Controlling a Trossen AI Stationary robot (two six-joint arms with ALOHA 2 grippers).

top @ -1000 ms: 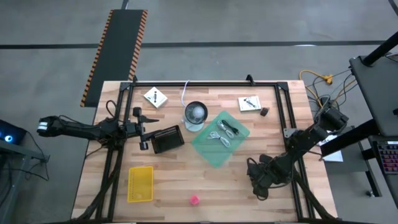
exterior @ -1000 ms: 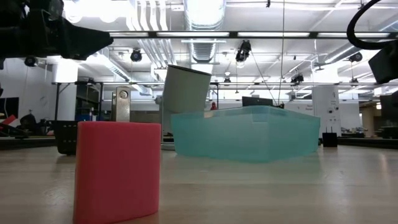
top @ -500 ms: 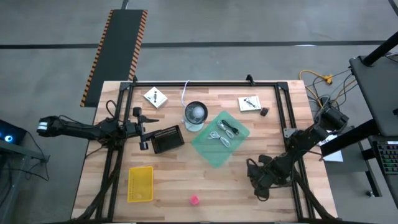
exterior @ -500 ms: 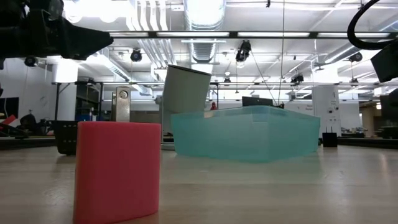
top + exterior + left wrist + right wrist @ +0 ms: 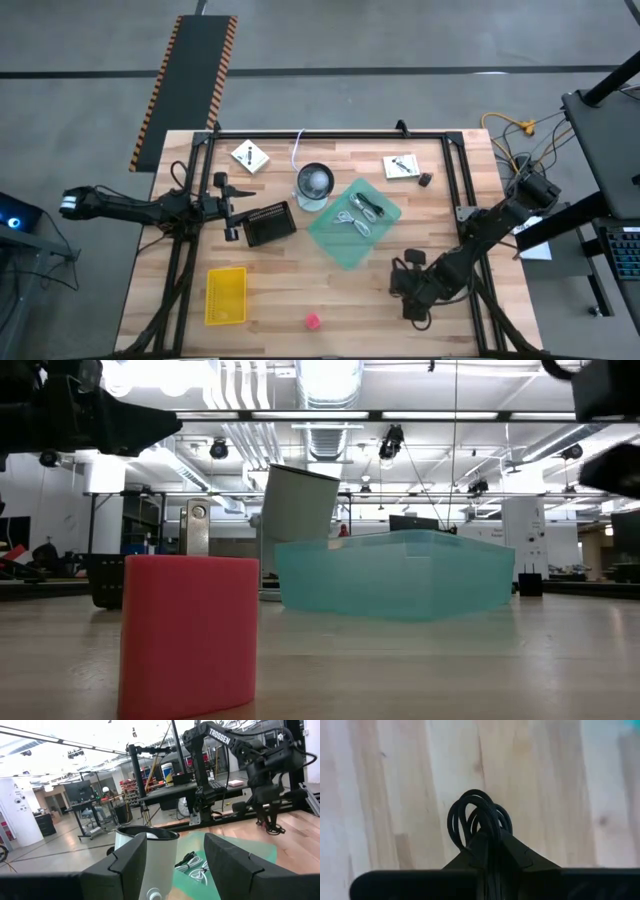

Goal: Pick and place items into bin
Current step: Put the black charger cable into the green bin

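My right gripper [image 5: 490,840] is over the table's near right part [image 5: 408,288], shut on a dark thin coiled cable [image 5: 479,816]. My left gripper [image 5: 172,862] hovers open at the table's left [image 5: 232,215], next to a black mesh basket [image 5: 268,225], touching nothing. The teal bin [image 5: 340,245] sits mid-table with white coiled cables [image 5: 362,210] lying in it. Two white square packets [image 5: 249,156] [image 5: 402,166] lie flat near the far edge. A tiny pink object [image 5: 313,321] stands near the front edge. My right gripper pinches the dark cable's bundled coil between its two fingers. The fingers point down at the tabletop. Several loops [image 5: 470,807] stick out past the fingertips. Whether the coil still rests on the wood cannot be told.
A round white lamp [image 5: 314,185] stands just beyond the bin. A yellow mesh tray [image 5: 226,295] lies near the front left. A small dark piece [image 5: 425,180] sits by the right packet. A black frame [image 5: 330,136] runs along the table's far edge and sides.
My right arm has shifted a little toward the table's left edge. The left arm and the other things have stayed where they were.
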